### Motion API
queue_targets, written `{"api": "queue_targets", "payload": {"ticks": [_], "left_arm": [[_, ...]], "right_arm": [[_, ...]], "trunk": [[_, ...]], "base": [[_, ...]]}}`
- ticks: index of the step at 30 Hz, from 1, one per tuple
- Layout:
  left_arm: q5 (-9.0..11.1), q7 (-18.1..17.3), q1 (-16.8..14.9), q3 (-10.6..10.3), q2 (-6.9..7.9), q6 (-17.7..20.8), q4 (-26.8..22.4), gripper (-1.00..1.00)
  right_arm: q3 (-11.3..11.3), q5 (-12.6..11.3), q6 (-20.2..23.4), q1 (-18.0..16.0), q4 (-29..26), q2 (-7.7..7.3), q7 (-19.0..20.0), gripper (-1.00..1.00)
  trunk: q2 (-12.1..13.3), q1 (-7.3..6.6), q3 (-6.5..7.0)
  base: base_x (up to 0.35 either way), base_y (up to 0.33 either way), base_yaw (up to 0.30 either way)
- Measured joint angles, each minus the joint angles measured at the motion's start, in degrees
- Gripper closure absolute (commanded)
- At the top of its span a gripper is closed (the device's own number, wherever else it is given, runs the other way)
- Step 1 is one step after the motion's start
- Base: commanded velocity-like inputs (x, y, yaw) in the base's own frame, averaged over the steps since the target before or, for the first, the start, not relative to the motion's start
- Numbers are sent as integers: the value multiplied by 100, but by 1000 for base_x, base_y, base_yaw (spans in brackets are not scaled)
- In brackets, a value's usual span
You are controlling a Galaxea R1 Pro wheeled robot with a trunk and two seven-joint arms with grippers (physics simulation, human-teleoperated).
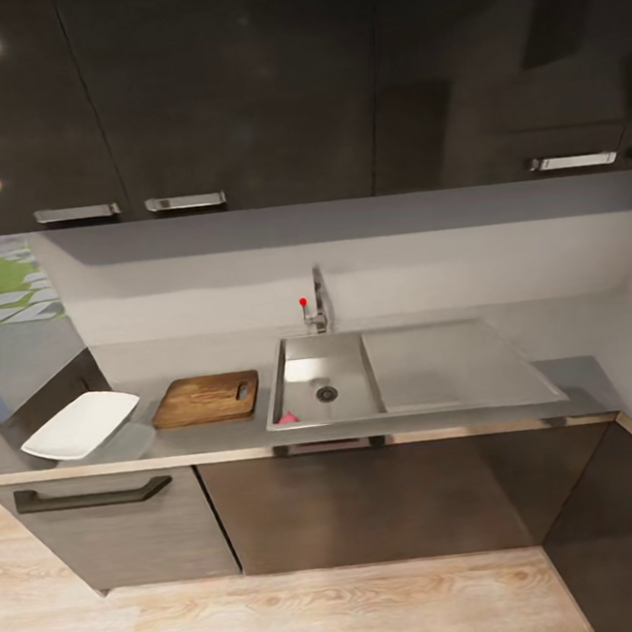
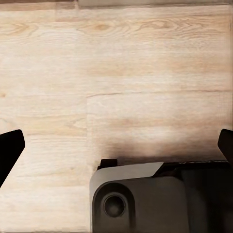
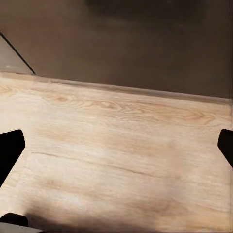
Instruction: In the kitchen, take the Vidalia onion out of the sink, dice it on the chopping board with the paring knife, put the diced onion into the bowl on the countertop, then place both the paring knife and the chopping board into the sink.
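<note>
The grey sink [image 1: 344,352] is set into the countertop [image 1: 575,376], with its chrome tap and red knob [image 1: 303,302] behind. A small pink thing [image 1: 286,418], perhaps the onion, lies in the basin's near left corner. The brown chopping board [image 1: 206,400] lies left of the sink, and the white bowl [image 1: 80,424] lies further left. I cannot make out the paring knife. My left gripper [image 2: 119,145] hangs open over the wood floor. My right gripper [image 3: 119,145] is open too, over the floor near a dark cabinet base.
Glossy dark wall cabinets [image 1: 234,91] hang above the counter, and dark base cabinets [image 1: 374,500] stand below it. A side cabinet [image 1: 630,526] juts out at the right. Pale wood floor [image 1: 290,620] lies before the counter. My robot's grey base [image 2: 145,199] shows in the left wrist view.
</note>
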Motion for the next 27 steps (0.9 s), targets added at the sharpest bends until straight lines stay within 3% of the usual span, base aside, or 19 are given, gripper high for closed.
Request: {"api": "queue_targets", "payload": {"ticks": [10,12,15,16,17,20,24,27], "left_arm": [[15,13,-3,14,0,20,-50,-100],[28,27,-9,16,0,201,-240,-100],[31,31,-26,14,-14,874,-704,-100],[36,27,-34,4,-37,1699,-1361,-100],[36,25,-35,1,-42,1931,-1659,-100],[40,13,-38,-20,-94,3096,-2872,-100],[42,9,-37,-137,-260,3915,-4106,-100],[38,8,-43,-411,-430,4605,-5079,-100]], "right_arm": [[0,-1,-1,0,0,-2,0,-100],[-3,-5,-1,0,0,-8,0,-100],[-3,-5,-1,0,0,-8,0,-100],[-6,-6,-1,1,0,-9,0,-100],[-7,-6,-1,1,0,-10,0,-100],[-8,-6,-1,1,1,-16,0,-100],[-8,-6,-2,1,1,-15,-7,-100],[-8,-6,-7,1,1,-16,-8,-100]], "trunk": [[-1,-3,0],[-1,-3,0],[0,-3,1],[0,-2,2],[0,-3,2],[0,-3,2],[0,-3,2],[0,-3,2]], "base": [[-107,-8,0],[-3,0,0],[-1,0,0],[0,0,0],[0,0,0],[0,0,0],[0,0,0],[0,0,0]]}}
